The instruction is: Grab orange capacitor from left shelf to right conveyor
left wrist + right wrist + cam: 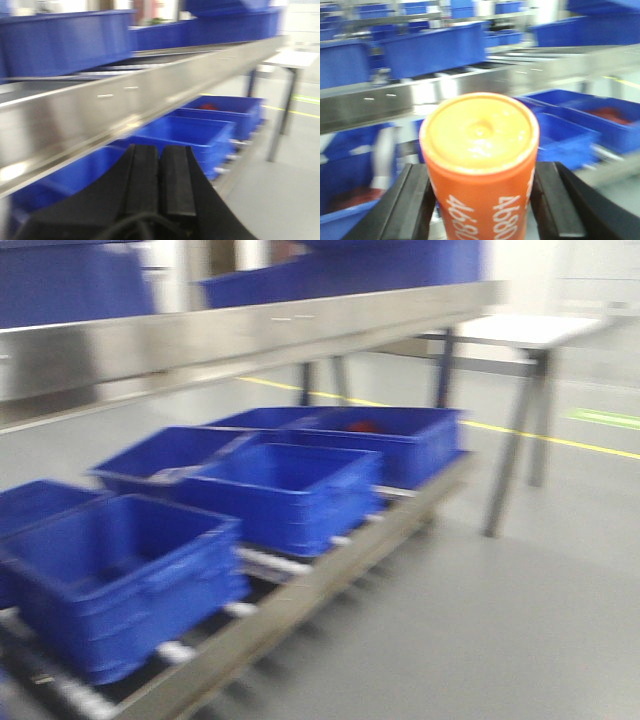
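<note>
My right gripper is shut on the orange capacitor, an orange cylinder with a flat top and white "4680" on its side, held clear of any surface. The steel left shelf with its tall shiny front lip runs across behind it, and also shows in the front view and the left wrist view. My left gripper is shut and empty, below the shelf lip. The right conveyor is out of view. All views are blurred by motion.
Several blue bins sit on a low roller rack under the shelf; more blue bins stand on the shelf. A white table with grey legs stands at the right, over grey floor with a yellow line.
</note>
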Action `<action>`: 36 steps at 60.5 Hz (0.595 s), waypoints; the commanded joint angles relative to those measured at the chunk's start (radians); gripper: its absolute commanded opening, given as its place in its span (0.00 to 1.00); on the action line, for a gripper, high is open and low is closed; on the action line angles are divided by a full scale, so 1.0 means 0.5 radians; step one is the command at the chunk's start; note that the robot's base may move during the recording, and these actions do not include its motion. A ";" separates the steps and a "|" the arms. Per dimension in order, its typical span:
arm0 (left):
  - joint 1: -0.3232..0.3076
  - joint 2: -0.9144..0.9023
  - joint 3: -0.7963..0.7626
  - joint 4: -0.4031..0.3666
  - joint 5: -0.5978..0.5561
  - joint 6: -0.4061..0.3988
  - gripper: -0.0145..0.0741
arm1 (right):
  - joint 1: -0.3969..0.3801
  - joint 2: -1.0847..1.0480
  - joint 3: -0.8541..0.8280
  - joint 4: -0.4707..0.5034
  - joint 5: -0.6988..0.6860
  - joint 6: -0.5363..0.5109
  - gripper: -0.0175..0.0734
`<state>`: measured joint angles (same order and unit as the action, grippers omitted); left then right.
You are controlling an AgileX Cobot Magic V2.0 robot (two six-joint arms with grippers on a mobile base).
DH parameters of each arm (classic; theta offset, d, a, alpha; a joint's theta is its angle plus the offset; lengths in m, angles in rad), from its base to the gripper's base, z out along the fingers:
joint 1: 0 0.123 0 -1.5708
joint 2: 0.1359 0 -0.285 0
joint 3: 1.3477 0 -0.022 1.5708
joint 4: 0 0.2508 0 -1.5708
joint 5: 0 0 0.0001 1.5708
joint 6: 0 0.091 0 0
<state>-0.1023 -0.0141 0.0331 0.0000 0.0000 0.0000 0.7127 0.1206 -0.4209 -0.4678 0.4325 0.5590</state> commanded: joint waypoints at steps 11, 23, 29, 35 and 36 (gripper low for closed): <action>-0.014 0.020 -0.016 -0.011 -0.180 0.000 0.05 | -0.002 0.028 -0.054 -0.041 -0.170 -0.019 0.25; -0.014 0.020 -0.016 -0.011 -0.180 0.000 0.05 | -0.002 0.028 -0.054 -0.041 -0.170 -0.019 0.25; -0.014 0.020 -0.016 -0.011 -0.180 0.000 0.05 | -0.002 0.028 -0.054 -0.041 -0.170 -0.019 0.25; -0.014 0.020 -0.016 -0.011 -0.180 0.000 0.05 | -0.002 0.028 -0.054 -0.041 -0.170 -0.019 0.25; -0.014 0.020 -0.016 -0.011 -0.180 0.000 0.05 | -0.003 0.028 -0.054 -0.041 -0.170 -0.019 0.25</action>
<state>-0.1023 -0.0141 0.0331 0.0000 -0.0057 0.0000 0.7127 0.1206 -0.4209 -0.4678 0.4325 0.5590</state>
